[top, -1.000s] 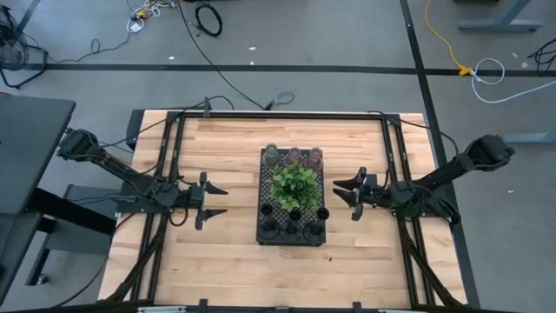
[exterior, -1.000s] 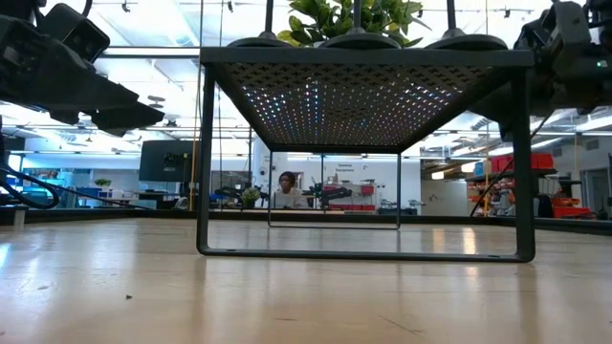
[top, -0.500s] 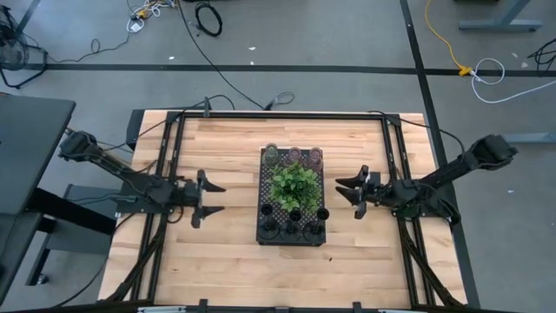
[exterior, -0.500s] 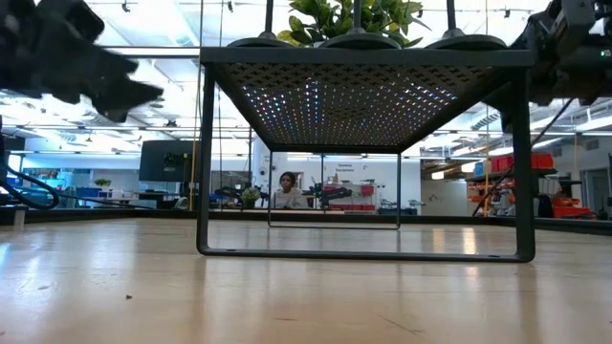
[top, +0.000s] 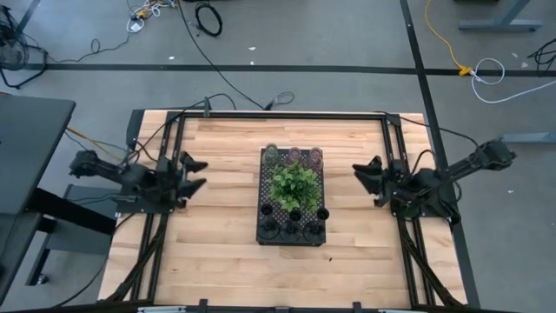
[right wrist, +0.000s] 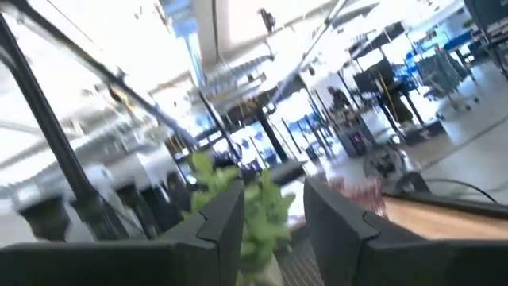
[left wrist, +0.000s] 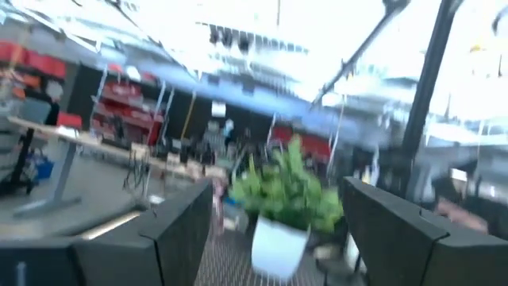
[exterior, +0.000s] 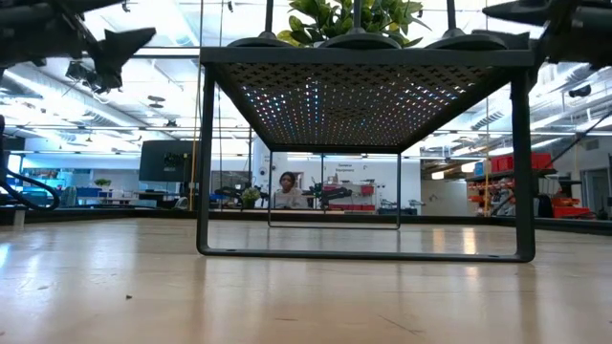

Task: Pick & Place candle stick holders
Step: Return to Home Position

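The candle stick holders (top: 291,230) all stand on the black perforated shelf (top: 264,187) in the middle of the wooden table (top: 217,261). Three squat glass holders (top: 294,155) sit in a row along its far edge and the black stemmed holders (top: 294,214) in a row along its near edge, w/ the leafy plant (top: 295,181) btwn the two groups. None looks tipped as far as the high view shows, and none is in a gripper. In the low view the shelf reads as a raised stand on legs, w/ the holders' bases just showing above its top. Outward from there, the left gripper (top: 193,173) hangs over the table's left side, jaws parted & empty, well apart from the shelf. The right gripper (top: 368,183) mirrors it on the right side, also parted & empty, somewhat nearer the shelf but not touching. Both wrist views look btwn the fingers (left wrist: 178,230) toward the plant, so each gripper faces the shelf. Judged from this, placing looks done and the step in hand is parking the arms. To do it well: draw each arm straight out away from the shelf, no sideways sweep. Keep the fingertips above shelf-top height until clear, esp. on the right, since the thin black stems would likely topple at a light knock. Leave the jaws parted, as there is nothing to carry.
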`<state>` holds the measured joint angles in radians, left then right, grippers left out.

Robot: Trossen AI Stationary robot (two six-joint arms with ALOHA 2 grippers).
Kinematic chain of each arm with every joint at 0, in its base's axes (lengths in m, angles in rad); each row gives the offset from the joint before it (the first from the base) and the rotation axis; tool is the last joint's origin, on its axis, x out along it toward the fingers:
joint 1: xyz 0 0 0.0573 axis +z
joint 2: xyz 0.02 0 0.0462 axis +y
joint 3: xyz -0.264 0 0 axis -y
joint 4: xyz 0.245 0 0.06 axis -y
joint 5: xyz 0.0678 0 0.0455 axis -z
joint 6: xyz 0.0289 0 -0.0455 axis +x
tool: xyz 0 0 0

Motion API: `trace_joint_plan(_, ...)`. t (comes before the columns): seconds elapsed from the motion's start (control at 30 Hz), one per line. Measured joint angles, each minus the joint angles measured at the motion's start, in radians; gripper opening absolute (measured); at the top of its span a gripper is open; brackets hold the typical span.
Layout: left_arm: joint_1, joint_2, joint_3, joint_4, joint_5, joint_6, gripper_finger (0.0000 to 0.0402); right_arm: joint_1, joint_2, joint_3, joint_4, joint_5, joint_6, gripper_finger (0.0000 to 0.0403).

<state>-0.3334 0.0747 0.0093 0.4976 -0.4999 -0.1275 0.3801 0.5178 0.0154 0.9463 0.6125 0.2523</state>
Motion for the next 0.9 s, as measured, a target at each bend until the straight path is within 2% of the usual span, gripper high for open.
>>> trace_joint_plan(0.1, 0.023, -0.076, 0.0, 0.004, 0.0, 0.0, 0.0282, 0.0, -0.091, 0.0, -0.015, 0.0, 0.0, 0.0132)
trace_joint_plan(0.23, 0.034, -0.075, 0.0, 0.068, -0.016, 0.001, 0.0282, -0.006, -0.202, 0.0, -0.037, 0.0, 0.0, 0.0132)
trace_joint_plan(0.57, 0.034, -0.073, 0.0, 0.051, -0.019, 0.0, 0.0282, -0.103, -0.51, 0.0, -0.164, 0.008, 0.0, 0.0132)
trace_joint_plan(0.73, 0.034, -0.073, 0.0, 0.052, -0.019, 0.0, 0.0282, -0.167, -0.518, 0.0, -0.114, 0.033, -0.002, 0.0132)
trace_joint_plan(0.9, 0.035, -0.073, 0.0, 0.051, -0.019, 0.0, 0.0282, -0.178, -0.517, 0.0, -0.113, 0.1, -0.002, 0.0132)
